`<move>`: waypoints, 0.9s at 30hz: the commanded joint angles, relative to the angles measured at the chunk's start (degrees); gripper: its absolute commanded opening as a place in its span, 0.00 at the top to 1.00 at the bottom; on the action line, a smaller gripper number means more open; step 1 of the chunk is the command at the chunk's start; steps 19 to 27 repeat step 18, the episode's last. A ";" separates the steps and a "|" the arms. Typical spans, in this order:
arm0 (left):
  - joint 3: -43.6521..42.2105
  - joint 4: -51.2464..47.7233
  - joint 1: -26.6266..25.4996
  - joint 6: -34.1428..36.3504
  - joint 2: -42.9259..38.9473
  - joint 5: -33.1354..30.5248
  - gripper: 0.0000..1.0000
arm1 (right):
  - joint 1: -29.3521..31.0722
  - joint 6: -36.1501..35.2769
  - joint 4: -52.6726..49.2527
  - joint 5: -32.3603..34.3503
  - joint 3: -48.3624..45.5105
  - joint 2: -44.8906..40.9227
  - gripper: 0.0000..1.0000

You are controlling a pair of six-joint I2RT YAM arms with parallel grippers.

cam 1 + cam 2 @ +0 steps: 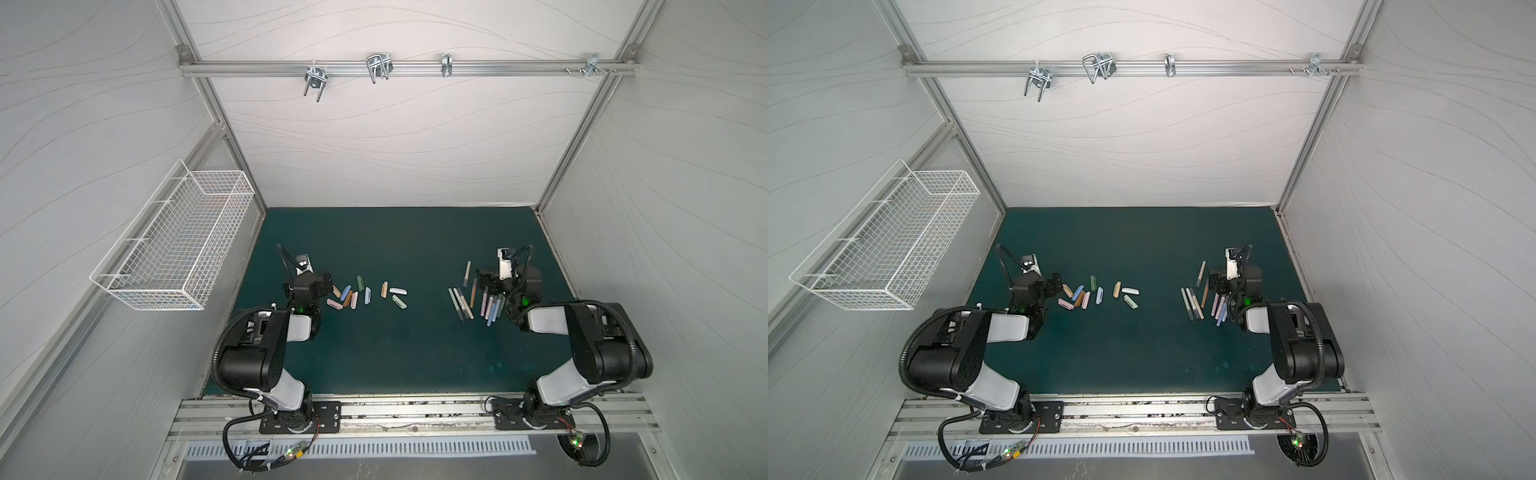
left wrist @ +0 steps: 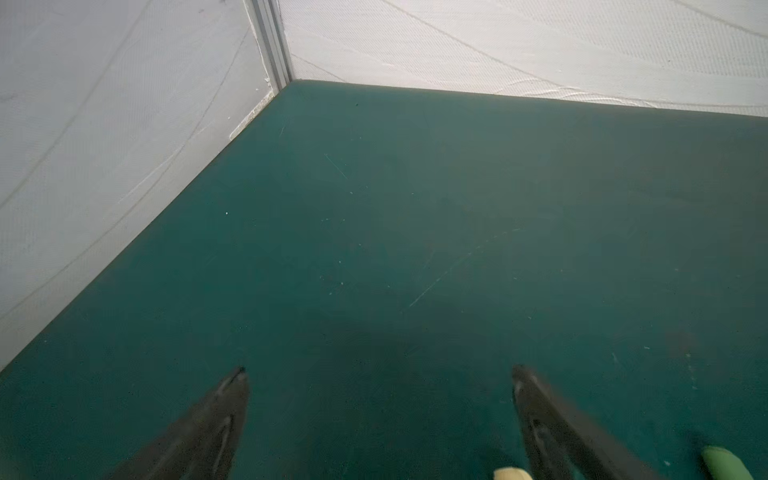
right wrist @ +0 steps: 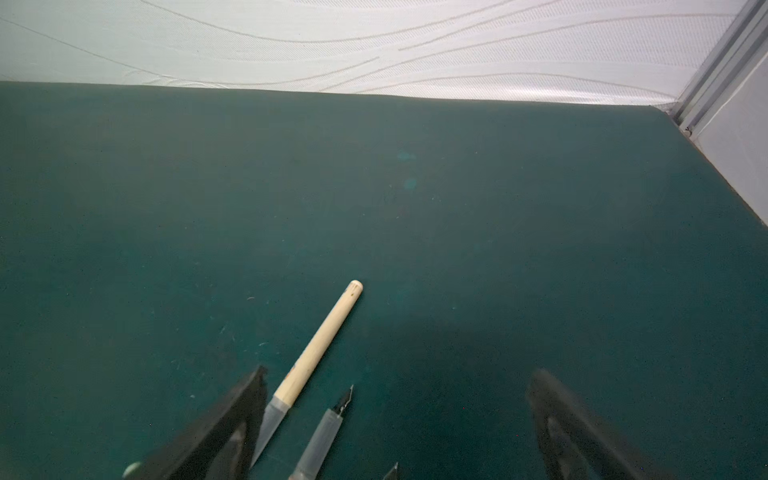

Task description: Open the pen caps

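My left gripper (image 2: 379, 370) hangs low over the green mat (image 1: 395, 353) with its two dark fingers (image 2: 216, 419) spread wide and only bare mat between them. At the edge of the left wrist view, the rounded end of a cream cap (image 2: 511, 473) sits by one finger and the end of a green cap (image 2: 725, 461) lies just past it. My right gripper (image 3: 400, 372) is spread just as wide and grips nothing. A tan pen (image 3: 320, 345) lies on the mat just beside one of its fingers (image 3: 224, 428), with the clear grip section nearest that finger. Beside it lies a second pen (image 3: 328, 432), uncapped, with its bare nib showing. In both top views the pen caps (image 1: 367, 295) (image 1: 1099, 295) lie loose on the mat, scattered in a short band. It starts right next to my left gripper and runs toward the middle; most caps crowd close together, and a few lie further out. The pens (image 1: 473, 296) (image 1: 1204, 297) lie well apart from the caps, over by my right gripper, mostly side by side. One pen (image 1: 467, 271) lies a little further back than the others. A white wire basket (image 1: 174, 241) hangs on the left wall, and a metal rail with hooks (image 1: 378, 68) crosses the back wall.
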 commanded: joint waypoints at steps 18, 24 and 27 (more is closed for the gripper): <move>1.03 2.33 0.31 -0.07 0.17 0.97 0.01 | -0.89 1.23 -2.73 0.43 1.03 0.66 0.01; 1.03 2.33 0.31 -0.07 0.17 0.97 0.01 | -0.89 1.23 -2.73 0.43 1.03 0.66 0.01; 1.03 2.33 0.31 -0.07 0.17 0.97 0.01 | -0.89 1.23 -2.73 0.43 1.03 0.66 0.01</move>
